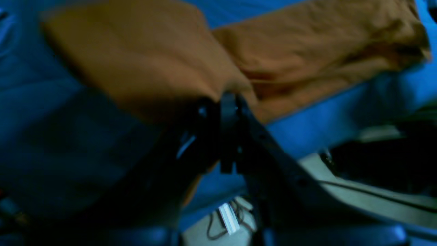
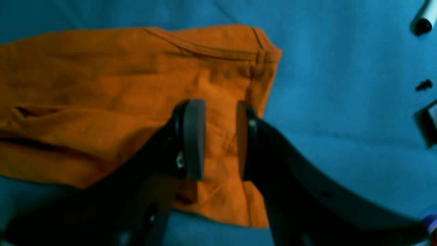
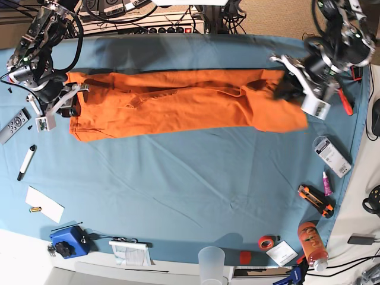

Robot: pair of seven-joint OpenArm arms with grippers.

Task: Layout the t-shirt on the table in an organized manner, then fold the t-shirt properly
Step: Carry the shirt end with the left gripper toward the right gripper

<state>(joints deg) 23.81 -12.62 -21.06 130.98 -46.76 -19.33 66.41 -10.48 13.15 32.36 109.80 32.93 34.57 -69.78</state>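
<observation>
The left claw (image 1: pixel 228 102) is clenched on a lifted flap of the shirt (image 3: pixel 178 104), raising that end off the table (image 3: pixel 178 190), likely to fold it back across the rest; the right claw (image 2: pixel 220 136) is released, its pads hovering well above the other end of the shirt, seemingly poised to pin or pinch the hem corner; the shirt lies as a long orange band across the far half of the table, already folded lengthwise, wrinkled, with a seam and hem showing at the right claw's end.
</observation>
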